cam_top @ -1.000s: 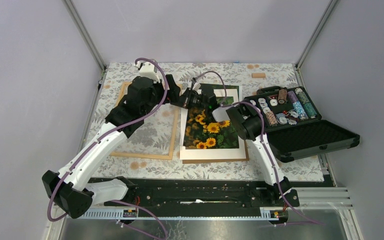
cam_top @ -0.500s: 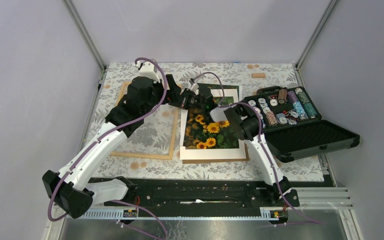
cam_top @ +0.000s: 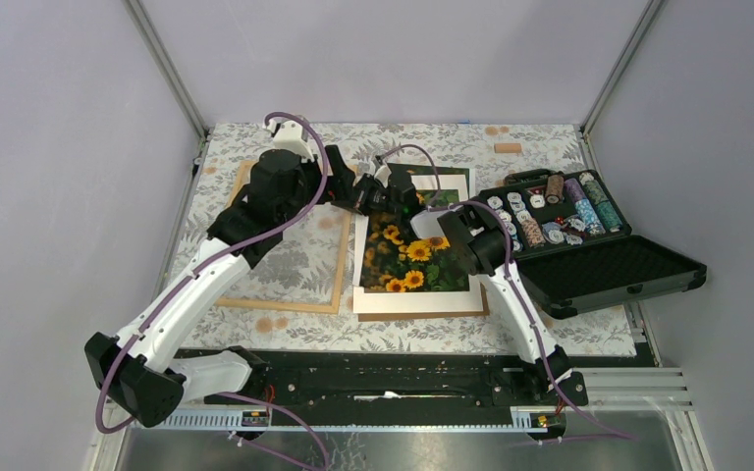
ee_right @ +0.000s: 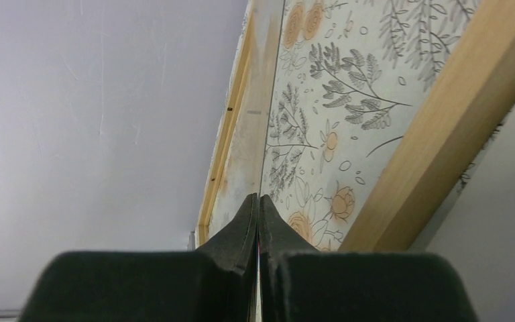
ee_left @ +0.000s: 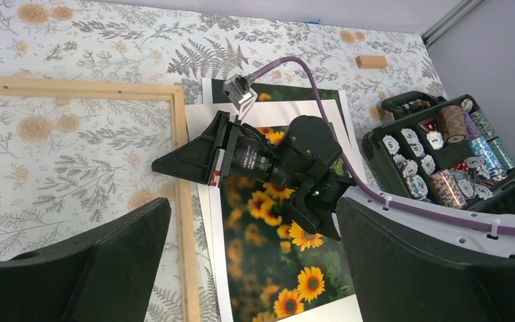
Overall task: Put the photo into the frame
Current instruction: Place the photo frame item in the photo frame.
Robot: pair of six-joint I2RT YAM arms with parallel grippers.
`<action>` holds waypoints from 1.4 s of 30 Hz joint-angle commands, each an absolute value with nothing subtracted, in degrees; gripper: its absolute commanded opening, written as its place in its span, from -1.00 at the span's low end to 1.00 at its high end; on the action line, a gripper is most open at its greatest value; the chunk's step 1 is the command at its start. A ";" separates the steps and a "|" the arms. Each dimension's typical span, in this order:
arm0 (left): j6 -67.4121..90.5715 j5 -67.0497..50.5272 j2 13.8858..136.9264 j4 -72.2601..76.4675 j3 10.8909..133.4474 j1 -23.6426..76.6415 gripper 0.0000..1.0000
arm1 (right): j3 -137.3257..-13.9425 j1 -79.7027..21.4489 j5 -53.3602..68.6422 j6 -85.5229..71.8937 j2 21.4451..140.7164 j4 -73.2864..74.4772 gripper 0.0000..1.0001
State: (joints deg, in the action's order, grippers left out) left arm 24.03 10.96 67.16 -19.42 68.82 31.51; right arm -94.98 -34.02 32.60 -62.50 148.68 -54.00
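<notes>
Right gripper (ee_right: 259,209) pinched closed, beside frame (ee_right: 429,127) rail

No text, label, brand or number can be read in any view. The round chips (ee_left: 412,139) in the black case (cam_top: 620,272) on the counter (cam_top: 569,339) carry printed marks on their faces, but these are too small and blurred to make out.
</notes>
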 commanded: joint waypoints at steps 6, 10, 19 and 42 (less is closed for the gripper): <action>24.65 9.95 67.66 -16.45 69.62 30.94 0.97 | -97.26 -34.05 31.41 -69.31 149.80 -52.81 -1.00; 24.85 9.87 67.78 -16.47 69.62 30.77 0.97 | -95.73 -33.84 30.87 -71.41 149.03 -52.47 -1.00; 25.30 9.28 68.41 -16.35 69.53 30.42 0.97 | -91.70 -33.87 28.14 -76.09 146.47 -52.32 -1.00; 26.03 12.26 74.37 -23.47 75.45 21.52 0.97 | -91.60 -35.84 24.12 -72.82 142.50 -40.14 -0.43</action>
